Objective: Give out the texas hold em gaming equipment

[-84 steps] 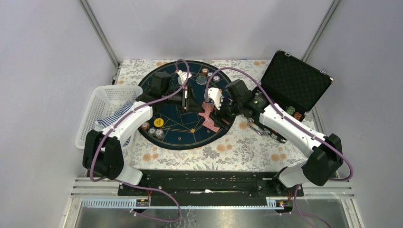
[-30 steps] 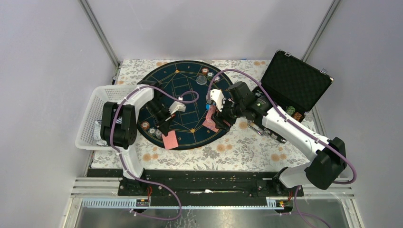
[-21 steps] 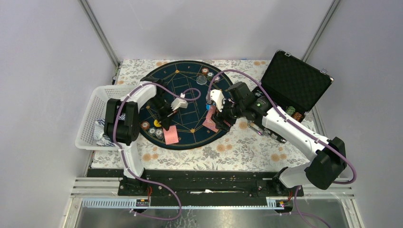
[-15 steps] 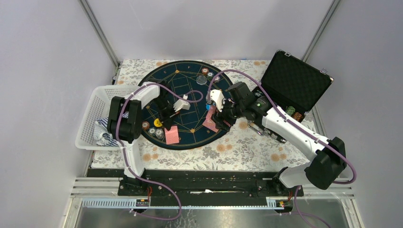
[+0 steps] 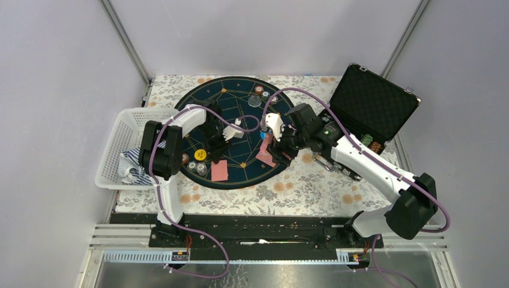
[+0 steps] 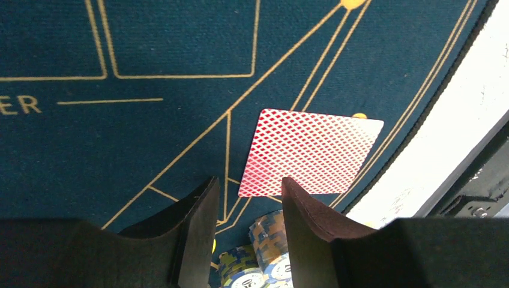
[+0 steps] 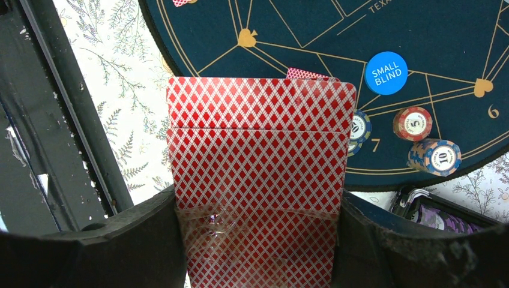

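Left gripper [image 6: 246, 187]: jaws partly open with nothing between them, poised over the mat [image 6: 90, 138]. One red-backed card [image 6: 309, 153] lies flat on the mat at one o'clock from the jaws, clear of them. Chip stacks [image 6: 264, 243] sit at six o'clock. Right gripper [image 7: 258, 207]: clamped on the side edges of a fanned deck [image 7: 258, 138], held over the mat's four o'clock rim. Assessment: the cards are light, thin, slick and flexible. Grip opposite edges gently, or they will bow and slide.
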